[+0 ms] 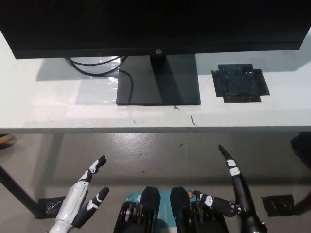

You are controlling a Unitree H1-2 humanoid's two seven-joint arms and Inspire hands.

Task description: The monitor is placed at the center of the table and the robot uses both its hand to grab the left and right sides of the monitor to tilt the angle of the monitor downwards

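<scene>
- Monitor (pixel 155 24) stands at the far middle of the white tabletop (pixel 48 107), on a flat black base (pixel 158 80).
- Black cable (pixel 92 68) loops left of the base; a dark tape patch (pixel 239 83) lies to its right.
- Left hand (pixel 82 199) and right hand (pixel 233 194) hang below the near edge, both spread wide, holding nothing, well apart from the monitor.

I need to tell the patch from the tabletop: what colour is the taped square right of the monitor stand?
Black tape patch, dark against the white table; the head view shows it clearly.
</scene>
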